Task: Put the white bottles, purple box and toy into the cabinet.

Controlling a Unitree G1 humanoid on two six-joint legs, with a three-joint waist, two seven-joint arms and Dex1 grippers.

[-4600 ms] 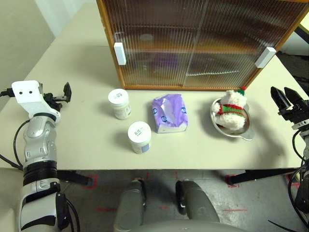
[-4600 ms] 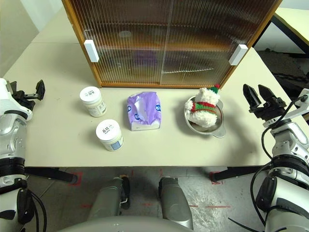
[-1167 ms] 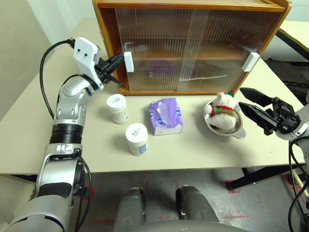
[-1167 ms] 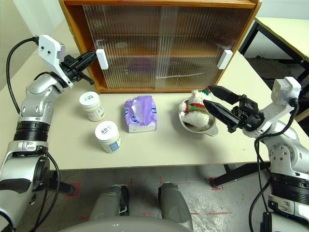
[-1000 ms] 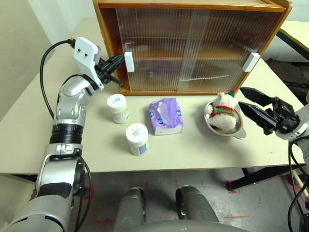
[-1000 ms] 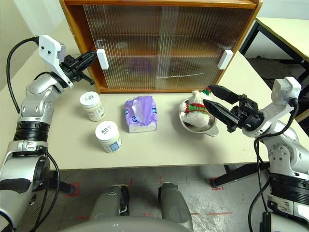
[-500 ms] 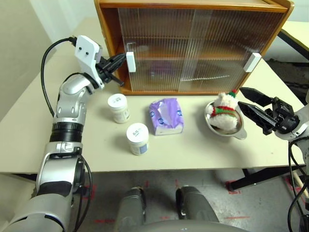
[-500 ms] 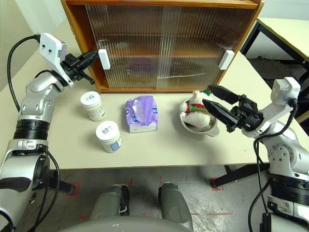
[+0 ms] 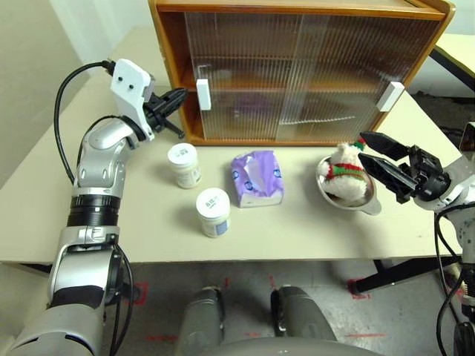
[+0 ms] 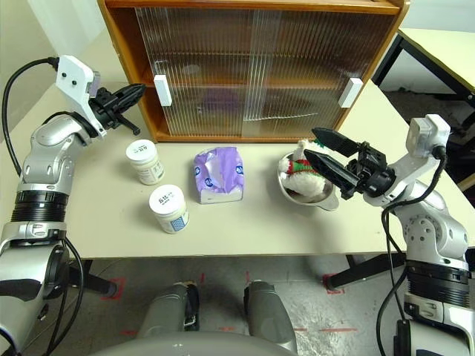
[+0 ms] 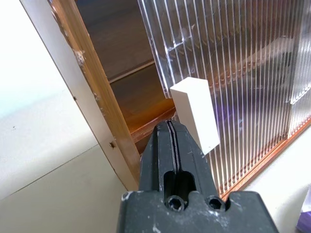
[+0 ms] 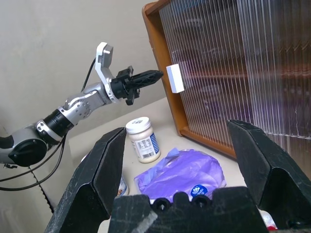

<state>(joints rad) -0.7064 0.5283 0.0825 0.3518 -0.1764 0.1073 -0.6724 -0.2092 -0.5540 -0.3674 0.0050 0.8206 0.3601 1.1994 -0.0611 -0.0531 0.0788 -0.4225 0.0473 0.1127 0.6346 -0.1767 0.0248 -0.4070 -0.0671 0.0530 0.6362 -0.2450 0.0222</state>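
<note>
Centrally, the cabinet [image 9: 297, 70] stands at the back of the cream table [image 9: 141, 222], orange-brown frame, middle shelf dimly visible through two ribbed translucent doors. Left door slid a little aside: a narrow gap of dark interior shows between the frame's left post and the door edge. White handle [image 9: 202, 95] on the left door, another white handle [image 9: 391, 96] at the right door's outer edge.

Purple box [image 9: 257, 178] lies flat in front of the cabinet, about mid-table, slit upward. Metal bowl [image 9: 349, 194] to its right; the toy [image 9: 340, 172] sits in it, scarf and hat tip visible.

White bottles: one [image 9: 184, 164] near the cabinet's left front corner, the other [image 9: 213, 212] nearer the table's front edge, just left of the purple box. Both upright, lids on, apart from each other.

Left gripper [image 9: 177, 98] raised, pointing level at the left handle; fingers pressed together, nothing between them; tips just short of the handle. Contact cannot be told.

Right gripper [image 10: 321, 148] held over the table's right side, fingers spread wide, empty. Tips reach around the toy's right side; touching or not is unclear.
</note>
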